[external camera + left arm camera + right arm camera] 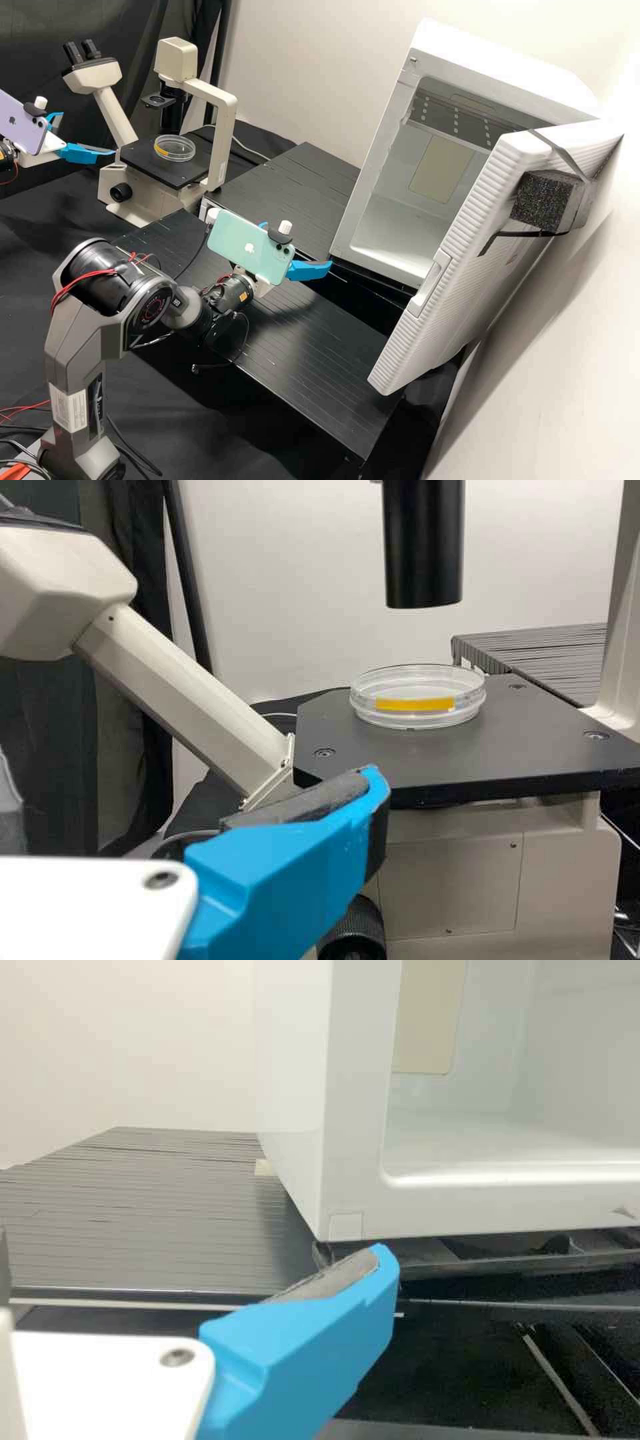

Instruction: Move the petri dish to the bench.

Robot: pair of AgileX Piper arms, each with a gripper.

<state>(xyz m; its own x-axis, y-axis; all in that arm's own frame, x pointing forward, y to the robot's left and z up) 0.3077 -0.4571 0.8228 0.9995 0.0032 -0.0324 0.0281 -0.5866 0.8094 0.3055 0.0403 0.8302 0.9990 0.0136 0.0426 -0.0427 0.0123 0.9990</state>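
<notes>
The petri dish (418,718) sits on the microscope stage (530,740). Left gripper (88,134) and right gripper (299,243): jaws open, empty. Align the left jaws level with the dish wall; close lightly. Withdraw through the open room below the black tube (424,545), clearing the stage edge.

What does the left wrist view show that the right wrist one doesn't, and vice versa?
Left wrist view: petri dish with a yellow label, on the microscope's black stage.

Right wrist view: white cabinet, part of its interior visible, with a beige panel inside.

Both: pale wall, slatted black surface, part of that arm's own blue jaws.
</notes>
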